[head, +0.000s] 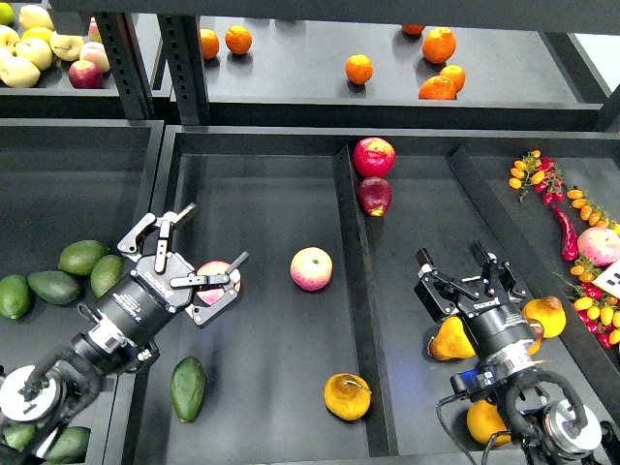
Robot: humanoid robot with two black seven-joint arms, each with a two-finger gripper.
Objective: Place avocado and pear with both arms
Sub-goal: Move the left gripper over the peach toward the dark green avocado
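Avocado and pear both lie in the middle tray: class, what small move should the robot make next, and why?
Probably swing the left gripper down and back toward the avocado. The gripper is open, holds nothing, and hovers by a pink apple, not over the task fruit. The avocado lies free near the tray's front, the pear to its right, nearer the right gripper.

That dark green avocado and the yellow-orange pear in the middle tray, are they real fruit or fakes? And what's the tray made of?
The avocado looks smooth with a soft sheen, possibly plastic. The pear has a matte, dimpled skin and a dark stem; real or replica, I cannot tell. The tray looks like black painted metal or hard plastic, with faint reflections on its flat floor.
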